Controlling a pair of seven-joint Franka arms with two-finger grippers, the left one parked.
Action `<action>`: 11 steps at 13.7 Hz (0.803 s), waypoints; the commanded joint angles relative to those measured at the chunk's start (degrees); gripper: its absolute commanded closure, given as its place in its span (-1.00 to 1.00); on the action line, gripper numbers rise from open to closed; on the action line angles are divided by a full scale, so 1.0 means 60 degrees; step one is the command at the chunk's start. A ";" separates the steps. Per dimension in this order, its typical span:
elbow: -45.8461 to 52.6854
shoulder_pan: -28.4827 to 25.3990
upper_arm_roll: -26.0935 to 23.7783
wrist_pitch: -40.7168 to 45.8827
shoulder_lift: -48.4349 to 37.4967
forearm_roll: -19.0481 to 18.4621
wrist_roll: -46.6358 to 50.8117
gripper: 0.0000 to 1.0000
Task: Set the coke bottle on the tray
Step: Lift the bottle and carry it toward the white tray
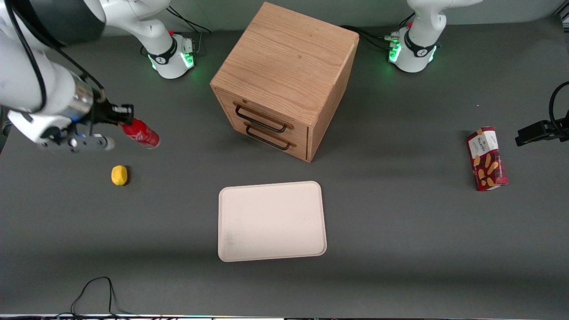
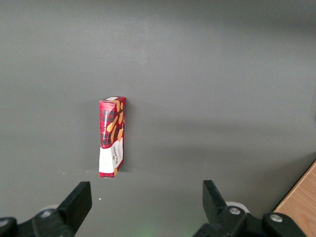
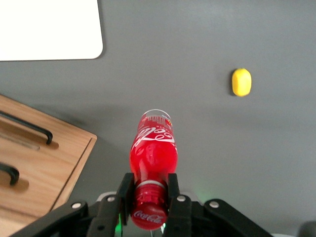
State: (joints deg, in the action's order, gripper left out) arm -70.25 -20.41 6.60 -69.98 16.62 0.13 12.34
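The coke bottle (image 1: 141,134) is glossy red with white lettering and hangs tilted in the air above the table at the working arm's end. My gripper (image 1: 123,118) is shut on the coke bottle's neck and red cap. In the right wrist view the coke bottle (image 3: 153,150) points away from the camera, its cap clamped between the two black fingers (image 3: 124,190) of the gripper (image 3: 148,190). The tray (image 1: 271,221), cream-white with rounded corners, lies flat nearer the front camera than the cabinet and holds nothing. One corner of the tray (image 3: 54,29) shows in the right wrist view.
A wooden drawer cabinet (image 1: 284,80) with two black handles stands mid-table. A yellow lemon (image 1: 119,175) lies on the table below the bottle, nearer the front camera. A red biscuit box (image 1: 486,158) lies toward the parked arm's end. A black cable (image 1: 93,293) loops at the table's front edge.
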 commanded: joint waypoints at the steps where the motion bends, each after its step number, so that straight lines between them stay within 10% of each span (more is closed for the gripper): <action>1: 0.2883 0.0033 -0.0191 0.0530 0.2569 0.0343 0.0023 1.00; 11: 0.3916 0.0062 -0.1378 -0.4035 0.5505 0.0344 0.1691 1.00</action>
State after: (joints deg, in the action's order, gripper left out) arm -50.45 -20.45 -0.49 -91.23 46.72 1.40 19.63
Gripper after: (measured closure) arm 0.687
